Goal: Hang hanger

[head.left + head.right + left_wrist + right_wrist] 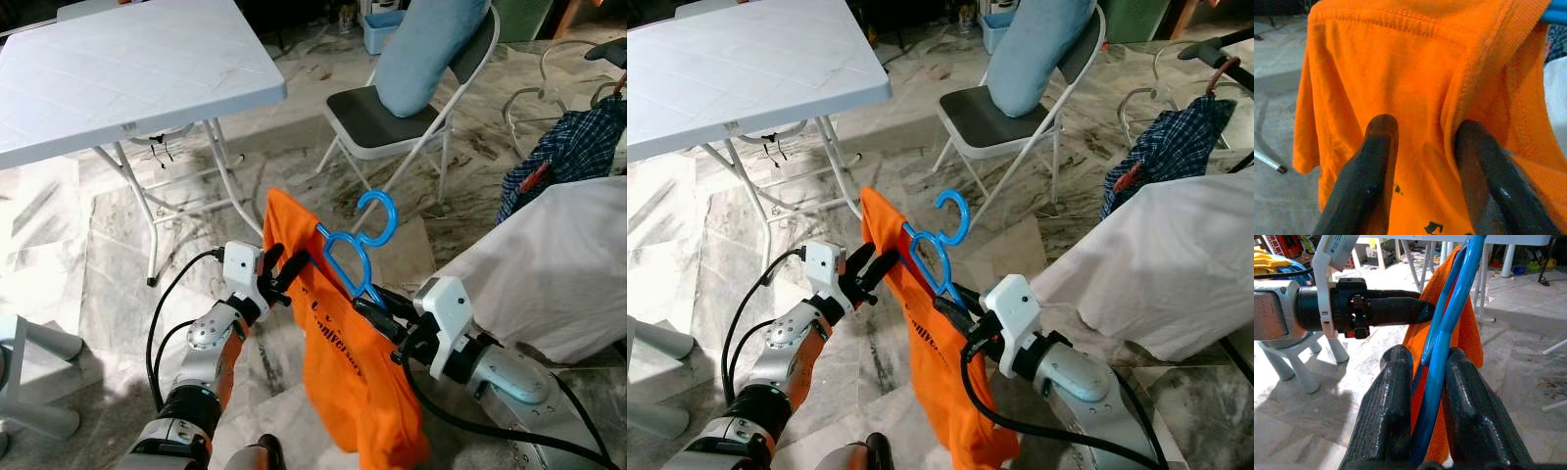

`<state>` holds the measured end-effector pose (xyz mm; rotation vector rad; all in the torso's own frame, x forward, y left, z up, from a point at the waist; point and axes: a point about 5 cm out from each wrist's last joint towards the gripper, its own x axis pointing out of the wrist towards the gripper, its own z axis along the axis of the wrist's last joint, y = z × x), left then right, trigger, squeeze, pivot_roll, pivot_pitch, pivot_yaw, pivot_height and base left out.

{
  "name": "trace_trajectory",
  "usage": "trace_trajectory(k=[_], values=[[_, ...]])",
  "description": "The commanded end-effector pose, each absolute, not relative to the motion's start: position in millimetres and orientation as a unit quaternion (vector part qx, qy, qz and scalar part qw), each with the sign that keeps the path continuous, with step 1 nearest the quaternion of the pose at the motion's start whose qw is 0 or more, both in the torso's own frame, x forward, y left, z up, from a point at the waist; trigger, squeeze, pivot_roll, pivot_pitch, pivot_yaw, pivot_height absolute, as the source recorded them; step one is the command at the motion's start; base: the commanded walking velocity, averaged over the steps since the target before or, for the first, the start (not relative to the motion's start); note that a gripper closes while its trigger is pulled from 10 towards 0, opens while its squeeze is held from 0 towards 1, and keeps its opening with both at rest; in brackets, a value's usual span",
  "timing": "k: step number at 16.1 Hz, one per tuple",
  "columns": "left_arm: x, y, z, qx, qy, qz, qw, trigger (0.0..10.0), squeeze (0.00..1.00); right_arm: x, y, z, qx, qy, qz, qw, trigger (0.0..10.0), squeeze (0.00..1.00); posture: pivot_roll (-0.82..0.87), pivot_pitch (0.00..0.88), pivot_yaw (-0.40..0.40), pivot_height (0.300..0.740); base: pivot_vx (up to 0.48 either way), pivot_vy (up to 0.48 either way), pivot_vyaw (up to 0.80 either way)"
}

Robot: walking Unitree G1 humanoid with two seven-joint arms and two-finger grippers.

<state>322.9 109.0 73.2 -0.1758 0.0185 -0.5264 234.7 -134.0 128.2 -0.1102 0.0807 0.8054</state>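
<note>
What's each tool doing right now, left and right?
Left tool: open around the edge of the orange shirt, near its shoulder.
Right tool: shut on the blue hanger.

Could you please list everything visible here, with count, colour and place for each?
hanger: one, blue, held up in the middle, hook at the top, lower part clamped in the right gripper
T-shirt: one, orange with dark print, draped on the hanger and hanging down between the arms
folding table: one, white, ahead on the left
folding chair: one, dark seat on a pale frame, ahead in the middle
cushion: one, light blue, leaning on the chair's back
white cloth: one, spread over something on the right
plaid garment: one, dark blue, behind the white cloth
floor: marbled grey tiles
left gripper: black fingers astride the shirt's upper edge
right gripper: black fingers shut on the hanger
</note>
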Motion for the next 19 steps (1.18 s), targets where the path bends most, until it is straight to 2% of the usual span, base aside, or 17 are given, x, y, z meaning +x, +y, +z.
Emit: trace_trajectory(k=[1, 8, 11, 14, 19], values=[[324.2, 119.6, 69.9, -0.078, 0.018, -0.238, 0.968, 0.0, 0.00, 233.4, -128.8, 139.1, -0.057, 0.012, 0.399, 0.915, 10.0, 0.00, -0.24, 0.154, 0.092, 0.740, 0.000, 0.000, 0.00], [338.4, 140.4, 87.1, -0.037, -0.023, -0.163, 0.986, 0.0, 0.00, 230.4, -139.1, 119.8, -0.079, 0.053, 0.393, 0.915, 10.0, 0.00, -0.24, 0.148, 0.085, 0.740, 0.000, 0.000, 0.00], [344.5, 152.9, 94.8, -0.013, -0.035, -0.125, 0.991, 0.0, 0.00, 224.8, -150.1, 108.8, -0.112, 0.089, 0.403, 0.904, 10.0, 0.00, -0.24, 0.145, 0.086, 0.740, 0.000, 0.000, 0.00], [350.4, 163.7, 101.3, 0.002, -0.039, -0.099, 0.994, 0.0, 0.00, 206.5, -177.6, 95.2, -0.138, 0.146, 0.407, 0.891, 10.0, 0.00, -0.25, 0.145, 0.084, 0.740, 0.000, 0.000, 0.00], [350.2, 171.1, 97.2, 0.013, -0.025, -0.083, 0.996, 0.0, 0.00, 183.3, -204.8, 109.7, -0.103, 0.167, 0.415, 0.888, 10.0, 0.00, -0.26, 0.160, 0.093, 0.740, 0.000, 0.000, 0.00]])
